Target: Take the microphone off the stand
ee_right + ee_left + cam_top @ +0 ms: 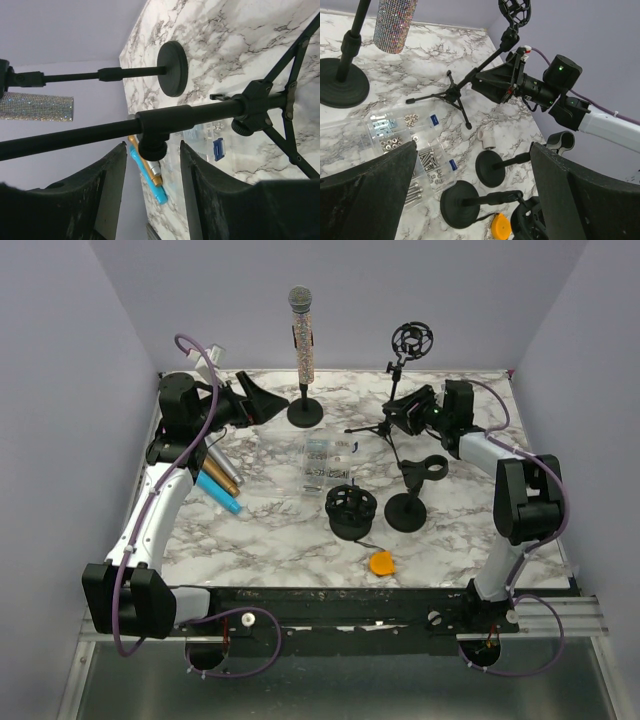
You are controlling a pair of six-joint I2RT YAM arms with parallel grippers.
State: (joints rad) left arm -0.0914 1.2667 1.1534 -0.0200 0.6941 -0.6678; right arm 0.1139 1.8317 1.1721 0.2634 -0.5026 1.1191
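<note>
left tool is spread wide, nothing held, just left of the stand base. mic is stood upright in it, up and to the right. right tool is loosely straddling the tripod pole, so left is reckoned nearer.

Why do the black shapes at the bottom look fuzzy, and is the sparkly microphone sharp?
Left wrist view: the left gripper is right by the lens, so its fingers look dark and soft, while the sparkly microphone is crisp. Right wrist view: the right gripper is soft too, the tripod pole it straddles sharp. Top view: even light, faint shadows.
</note>
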